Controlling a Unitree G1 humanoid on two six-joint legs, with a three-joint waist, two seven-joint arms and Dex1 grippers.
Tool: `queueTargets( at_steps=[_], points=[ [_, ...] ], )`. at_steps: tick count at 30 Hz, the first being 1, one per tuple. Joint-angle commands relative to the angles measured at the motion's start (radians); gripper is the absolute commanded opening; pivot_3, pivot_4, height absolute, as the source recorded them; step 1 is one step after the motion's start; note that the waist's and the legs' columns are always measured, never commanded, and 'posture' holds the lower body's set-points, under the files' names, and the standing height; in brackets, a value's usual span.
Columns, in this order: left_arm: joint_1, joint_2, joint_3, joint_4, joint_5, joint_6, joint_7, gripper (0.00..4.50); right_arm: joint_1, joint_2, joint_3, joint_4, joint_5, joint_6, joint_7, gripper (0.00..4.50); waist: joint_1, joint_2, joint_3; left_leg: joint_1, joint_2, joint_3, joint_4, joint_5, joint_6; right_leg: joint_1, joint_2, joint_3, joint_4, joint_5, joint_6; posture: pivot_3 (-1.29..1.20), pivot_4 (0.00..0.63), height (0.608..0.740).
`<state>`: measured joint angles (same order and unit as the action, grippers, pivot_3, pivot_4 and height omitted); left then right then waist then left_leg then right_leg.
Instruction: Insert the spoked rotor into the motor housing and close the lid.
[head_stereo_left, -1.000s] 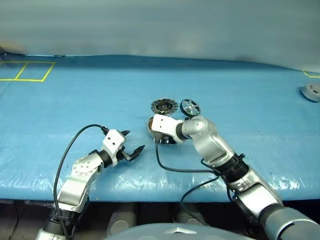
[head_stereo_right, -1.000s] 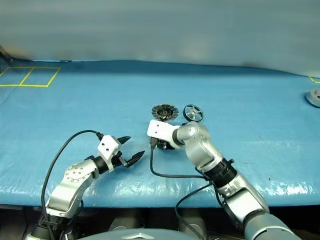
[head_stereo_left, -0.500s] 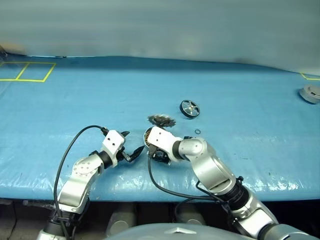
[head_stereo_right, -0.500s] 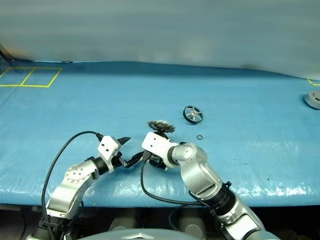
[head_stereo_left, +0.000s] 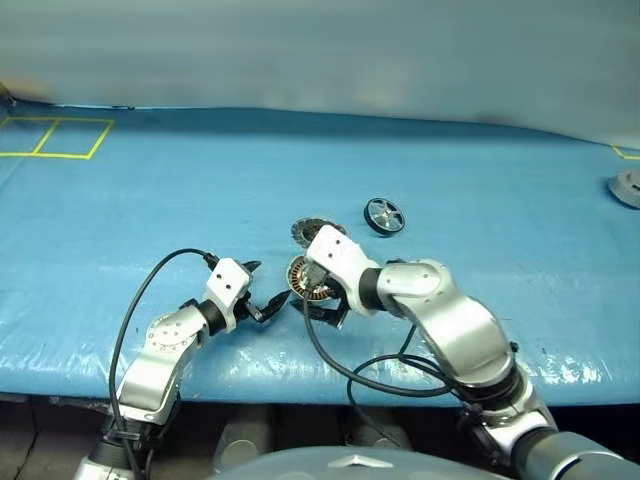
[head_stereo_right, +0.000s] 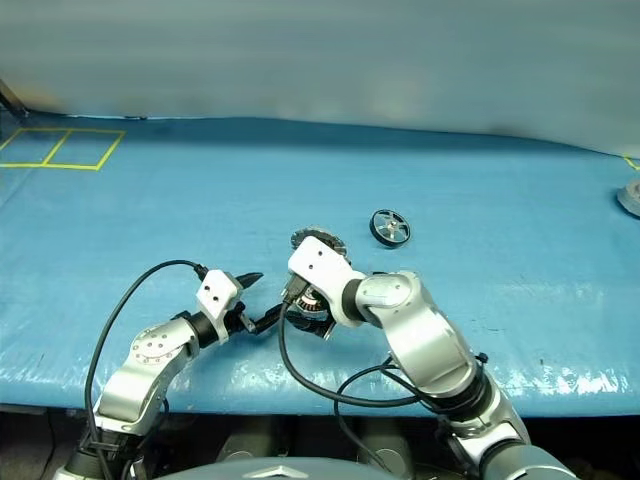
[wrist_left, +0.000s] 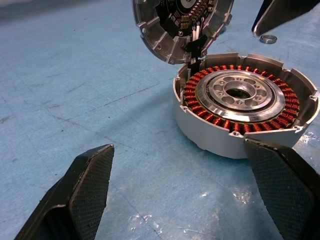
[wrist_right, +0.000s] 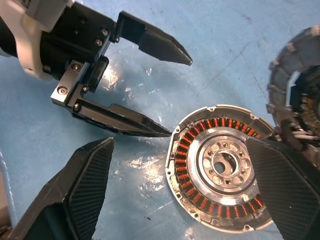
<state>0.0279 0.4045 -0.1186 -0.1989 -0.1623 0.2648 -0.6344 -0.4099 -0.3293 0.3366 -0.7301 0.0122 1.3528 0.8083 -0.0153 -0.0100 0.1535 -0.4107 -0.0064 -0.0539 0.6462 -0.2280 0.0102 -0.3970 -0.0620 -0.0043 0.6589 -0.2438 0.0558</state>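
The motor housing (wrist_left: 245, 107) lies open on the blue table, showing its copper windings around a silver hub. The lid (wrist_left: 182, 22) stands tilted on edge just behind it, joined to it by wires. Farther back and to the right lies the spoked rotor (head_stereo_left: 383, 215), apart from both grippers. My right gripper (head_stereo_left: 325, 305) hovers open over the housing with nothing between its fingers (wrist_right: 75, 195). Left of the housing my left gripper (head_stereo_left: 268, 288) is open and points at it, one fingertip (wrist_right: 165, 132) close by the rim.
A small metal ring (wrist_left: 268, 38) lies on the table to the right of the housing. Another round silver part (head_stereo_left: 628, 187) sits at the far right edge. Yellow tape squares (head_stereo_left: 55, 140) mark the far left. The table's front edge runs just below my arms.
My right gripper drew the housing and lid nearer to the left gripper, away from the rotor, then opened, let go and lifted back. The left gripper stayed in place, open.
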Motion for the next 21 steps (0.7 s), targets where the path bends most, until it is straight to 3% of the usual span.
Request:
queueTargets(
  at_steps=[1, 5, 7, 13, 21],
  points=[
    [0.022, 0.023, -0.007, -0.044, -0.018, -0.051, -0.047, 4.5, 0.145, -0.049, -0.155, -0.009, 0.072, -0.217, 0.007, 4.47, 0.001, 0.0, 0.0, -0.002, 0.0, 0.0, 0.0, 0.0, 0.0, 0.0, 0.0, 0.0, 0.0, 0.0, 0.0, 0.0, 0.15, 0.74],
    [0.049, 0.037, -0.014, -0.056, -0.026, -0.094, -0.083, 4.5, 0.281, -0.025, -0.26, 0.09, 0.051, -0.384, -0.135, 4.47, -0.002, 0.001, 0.002, -0.002, 0.0, 0.002, 0.0, -0.001, 0.001, -0.001, 0.0, 0.001, 0.0, -0.001, 0.001, 0.0, 0.15, 0.74],
    [0.054, 0.038, -0.018, -0.051, -0.023, -0.136, -0.1, 4.5, 0.316, 0.063, -0.333, 0.155, 0.057, -0.429, -0.243, 4.47, -0.004, 0.001, 0.002, -0.002, 0.0, 0.003, 0.0, -0.001, 0.001, -0.001, 0.0, 0.001, 0.001, -0.001, 0.001, 0.0, 0.15, 0.74],
    [0.078, 0.027, -0.024, -0.053, -0.039, -0.196, -0.125, 4.5, 0.356, 0.195, -0.364, 0.361, -0.034, -0.631, -0.533, 4.47, -0.002, 0.002, 0.003, -0.001, 0.004, 0.005, 0.001, 0.0, 0.0, -0.001, 0.001, 0.003, 0.001, -0.004, -0.003, 0.0, 0.15, 0.74],
    [0.088, 0.015, -0.021, -0.065, -0.043, -0.18, -0.111, 4.5, 0.356, 0.277, -0.418, 0.497, -0.008, -0.76, -0.665, 4.47, -0.002, 0.003, 0.003, -0.001, 0.004, 0.006, 0.0, 0.0, 0.0, -0.001, 0.002, 0.004, 0.001, -0.001, 0.001, 0.0, 0.15, 0.74]
  ],
)
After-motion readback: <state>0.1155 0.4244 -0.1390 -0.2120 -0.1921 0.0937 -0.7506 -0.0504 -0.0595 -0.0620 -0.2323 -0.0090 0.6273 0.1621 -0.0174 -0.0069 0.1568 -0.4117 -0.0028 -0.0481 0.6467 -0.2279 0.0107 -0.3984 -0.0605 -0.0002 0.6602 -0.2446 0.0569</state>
